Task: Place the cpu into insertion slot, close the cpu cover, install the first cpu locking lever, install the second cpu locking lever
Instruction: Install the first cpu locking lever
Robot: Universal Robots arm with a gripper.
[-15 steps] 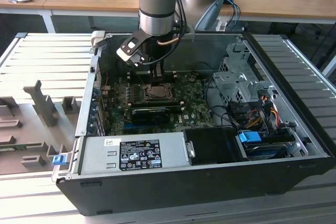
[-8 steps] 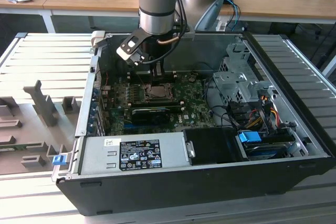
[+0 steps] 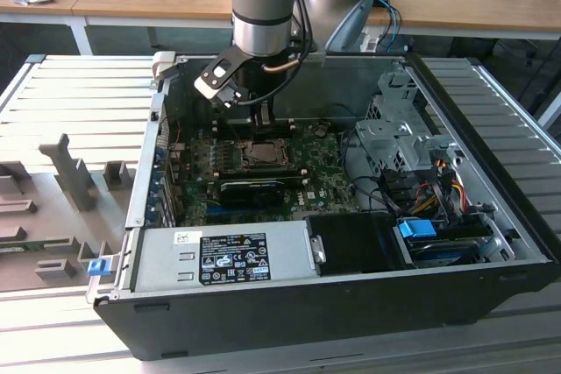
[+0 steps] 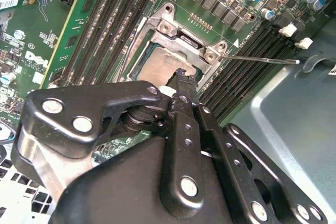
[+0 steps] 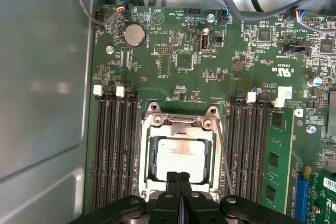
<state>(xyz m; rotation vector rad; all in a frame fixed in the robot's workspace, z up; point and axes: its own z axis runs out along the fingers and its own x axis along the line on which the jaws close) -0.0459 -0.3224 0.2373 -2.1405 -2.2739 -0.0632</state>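
Observation:
The cpu [image 5: 181, 156] lies flat in the insertion slot [image 5: 148, 157] on the green board, its pale metal face showing through the square opening of the cpu cover [image 5: 181, 123]. The silver cover frame lies down over the chip. My gripper [image 5: 178, 176] is shut with nothing between its fingers, the tips hovering over the chip's near edge. In the second wrist view the shut gripper [image 4: 184, 75] points at the cpu [image 4: 164, 66], and a thin wire locking lever [image 4: 262, 59] sticks out sideways from the cover [image 4: 184, 38]. In the exterior view the gripper [image 3: 263, 122] hangs just above the slot [image 3: 263, 154].
Long black memory slots [image 5: 113, 150] flank the socket on both sides. A black graphics card [image 3: 254, 188] sits in front of the socket, a power supply [image 3: 223, 256] at the case front, and a drive cage [image 3: 394, 142] with cables at the exterior view's right. Grey case wall [image 5: 42, 77] stands close.

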